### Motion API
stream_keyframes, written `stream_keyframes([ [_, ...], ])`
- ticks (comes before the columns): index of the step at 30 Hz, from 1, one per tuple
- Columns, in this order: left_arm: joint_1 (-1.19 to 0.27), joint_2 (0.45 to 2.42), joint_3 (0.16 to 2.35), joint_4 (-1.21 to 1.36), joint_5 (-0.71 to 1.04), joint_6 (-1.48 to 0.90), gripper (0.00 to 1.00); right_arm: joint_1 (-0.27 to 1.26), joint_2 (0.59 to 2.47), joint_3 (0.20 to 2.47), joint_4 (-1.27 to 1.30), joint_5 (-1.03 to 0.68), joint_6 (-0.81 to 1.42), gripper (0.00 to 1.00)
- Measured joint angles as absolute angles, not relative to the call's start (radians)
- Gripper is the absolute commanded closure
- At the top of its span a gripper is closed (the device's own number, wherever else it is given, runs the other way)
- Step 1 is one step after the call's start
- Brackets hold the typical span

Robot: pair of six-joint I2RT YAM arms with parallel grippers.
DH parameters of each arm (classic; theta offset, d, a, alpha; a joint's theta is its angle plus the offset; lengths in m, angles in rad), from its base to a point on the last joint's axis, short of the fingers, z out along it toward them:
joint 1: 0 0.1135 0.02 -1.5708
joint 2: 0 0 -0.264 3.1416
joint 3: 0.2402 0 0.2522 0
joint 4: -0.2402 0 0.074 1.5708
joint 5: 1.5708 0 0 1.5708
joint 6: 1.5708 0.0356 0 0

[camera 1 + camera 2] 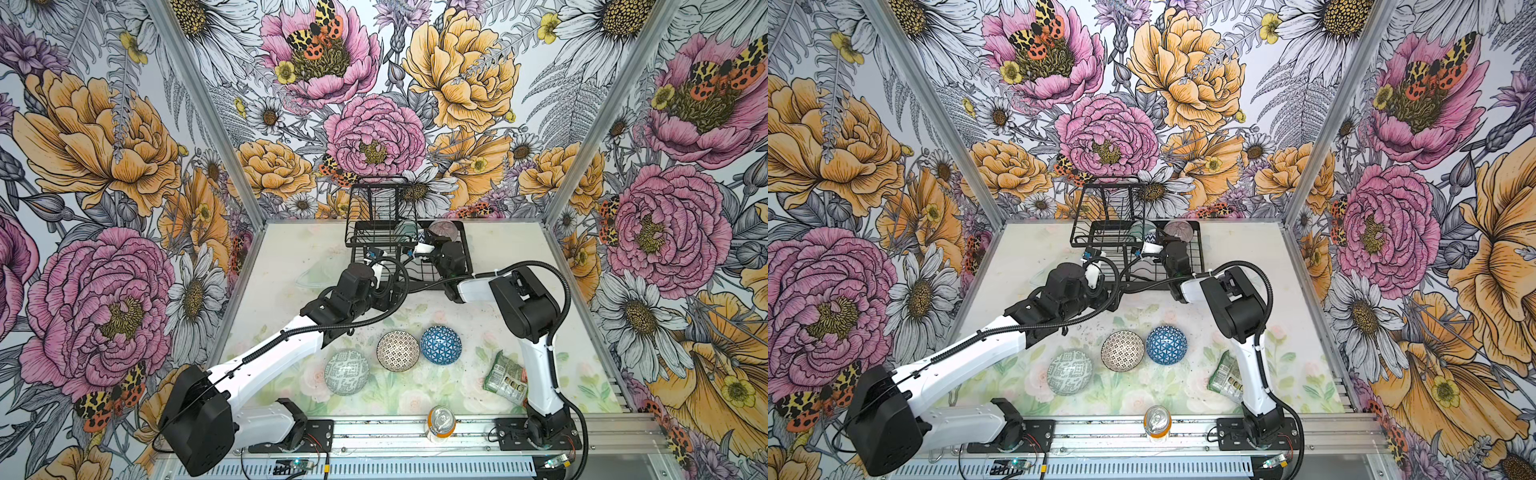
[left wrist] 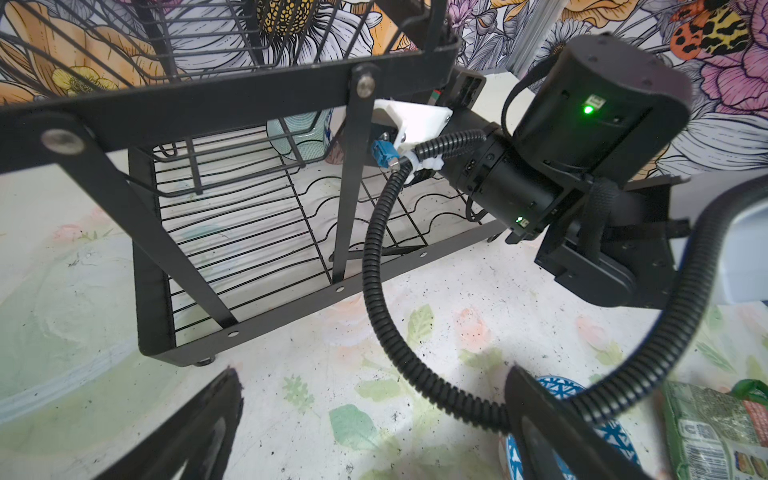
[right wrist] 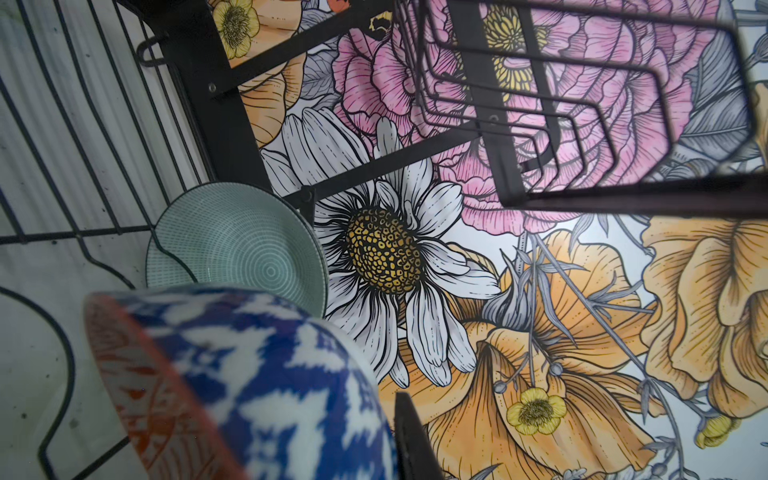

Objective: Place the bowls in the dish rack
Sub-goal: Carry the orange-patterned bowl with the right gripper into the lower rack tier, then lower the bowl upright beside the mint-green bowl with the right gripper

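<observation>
right gripper (image 1: 424, 246) inside the dish rack (image 2: 291, 308), jaws clenched on the orange-lined bowl (image 3: 266, 374) — pale teal bowl (image 3: 237, 245) just beside it, left gripper (image 2: 374, 374), jaws released wide

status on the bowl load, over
Left fingers open, empty. Right fingers shut on orange-lined bowl, low in dish rack. Teal bowl close beside it. Maze bowl, lattice bowl, triangle bowl on table.

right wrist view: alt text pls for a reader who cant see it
A blurred blue and white bowl with an orange inside looms nearest the camera, over the black wire rack. Behind it a pale teal bowl stands on edge in the rack, with flowered wallpaper beyond.
</observation>
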State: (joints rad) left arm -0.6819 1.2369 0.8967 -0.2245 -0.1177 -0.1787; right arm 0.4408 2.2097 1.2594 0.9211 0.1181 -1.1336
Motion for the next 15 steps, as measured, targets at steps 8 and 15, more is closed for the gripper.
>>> stream_keyframes([
  [8,-0.682,1.237,0.898,-0.24,-0.118,-0.179,0.01,0.445,2.275,1.321,0.915,0.096,-1.092,1.0],
  [15,-0.682,1.237,0.898,-0.24,-0.118,-0.179,0.01,0.455,2.326,1.38,0.917,0.092,-1.073,1.0],
])
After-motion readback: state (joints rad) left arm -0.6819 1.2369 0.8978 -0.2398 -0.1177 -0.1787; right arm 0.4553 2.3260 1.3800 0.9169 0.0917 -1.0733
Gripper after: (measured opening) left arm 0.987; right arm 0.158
